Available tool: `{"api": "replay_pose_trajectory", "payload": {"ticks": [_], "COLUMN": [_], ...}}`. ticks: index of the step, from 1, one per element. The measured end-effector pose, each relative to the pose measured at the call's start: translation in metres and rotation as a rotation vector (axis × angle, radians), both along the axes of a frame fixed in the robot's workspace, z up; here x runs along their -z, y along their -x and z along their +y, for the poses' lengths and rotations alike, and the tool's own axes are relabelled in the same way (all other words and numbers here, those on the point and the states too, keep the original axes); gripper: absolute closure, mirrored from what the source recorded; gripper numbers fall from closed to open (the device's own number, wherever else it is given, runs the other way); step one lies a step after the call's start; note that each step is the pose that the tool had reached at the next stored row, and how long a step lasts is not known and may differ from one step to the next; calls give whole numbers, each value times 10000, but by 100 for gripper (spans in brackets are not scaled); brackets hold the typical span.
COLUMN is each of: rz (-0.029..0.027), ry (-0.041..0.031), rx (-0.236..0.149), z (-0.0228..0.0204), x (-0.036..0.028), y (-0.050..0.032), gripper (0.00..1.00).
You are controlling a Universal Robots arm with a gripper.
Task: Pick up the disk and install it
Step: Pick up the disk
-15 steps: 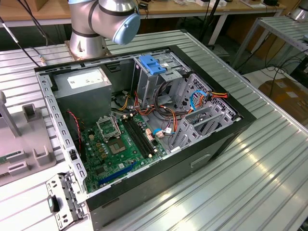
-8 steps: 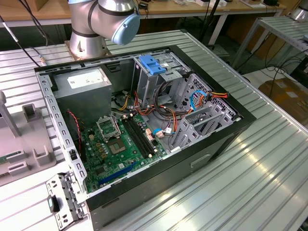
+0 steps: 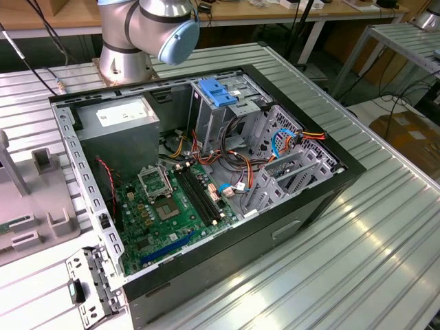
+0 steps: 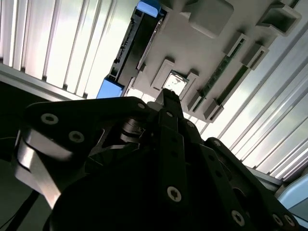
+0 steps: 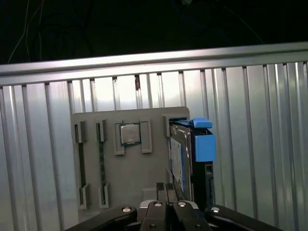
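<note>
The disk [image 5: 183,161] stands on edge in a slot of a grey holder tray [image 5: 125,178], a dark slab with a bright blue carrier [image 5: 203,144] along its side. In the second wrist view the disk [image 4: 137,45] shows as a long dark bar with blue ends. My gripper [image 5: 166,188] hovers over the tray, beside the disk and apart from it, with its fingers pressed together on nothing. Its tip [image 4: 168,95] shows over the tray near a square chip. In the exterior view the open computer case [image 3: 330,185] lies on the ribbed table.
The tray also holds a square chip [image 5: 129,134] and narrow boards in slots [image 5: 80,159]. Inside the case are a motherboard [image 3: 165,206], a power supply [image 3: 117,127], loose cables [image 3: 240,168] and a blue bracket [image 3: 216,91] on a metal cage. The arm's base [image 3: 124,48] stands behind the case.
</note>
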State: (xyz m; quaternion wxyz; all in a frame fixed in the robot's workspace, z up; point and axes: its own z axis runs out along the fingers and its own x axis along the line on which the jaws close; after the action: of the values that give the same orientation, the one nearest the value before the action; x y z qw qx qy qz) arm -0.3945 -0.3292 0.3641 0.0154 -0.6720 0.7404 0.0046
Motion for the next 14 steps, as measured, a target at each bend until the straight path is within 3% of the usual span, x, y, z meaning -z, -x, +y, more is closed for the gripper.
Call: {"api": "replay_pose_trajectory", "payload": {"ticks": [7,14], "rz": [0,1], "ry": [-12,-12], "rx": [-1,0], "z": [33,34], "x": [20,20], "y": [5,5], "gripper": [89,89]}}
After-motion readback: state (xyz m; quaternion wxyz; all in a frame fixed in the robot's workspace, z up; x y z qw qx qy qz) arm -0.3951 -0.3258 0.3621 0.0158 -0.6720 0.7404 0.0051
